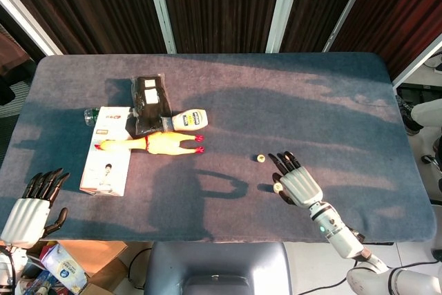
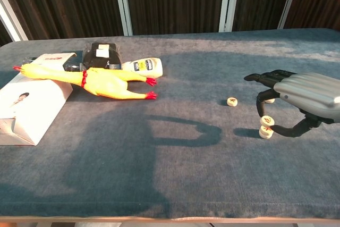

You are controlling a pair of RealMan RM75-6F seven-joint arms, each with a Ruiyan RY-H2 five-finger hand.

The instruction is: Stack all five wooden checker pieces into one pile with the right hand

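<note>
blue table (image 2: 159, 184) | right hand (image 2: 297, 97) pinches checker piece (image 2: 266, 120) just above second piece (image 2: 265, 131) | left hand (image 1: 31, 208) empty, off-table

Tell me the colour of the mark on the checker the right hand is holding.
Red, on the pale wooden checker; clearest in the chest view.

Lab test bench: blue-carpeted table (image 1: 331, 94), dark curtain backdrop (image 1: 221, 5), random props.
</note>
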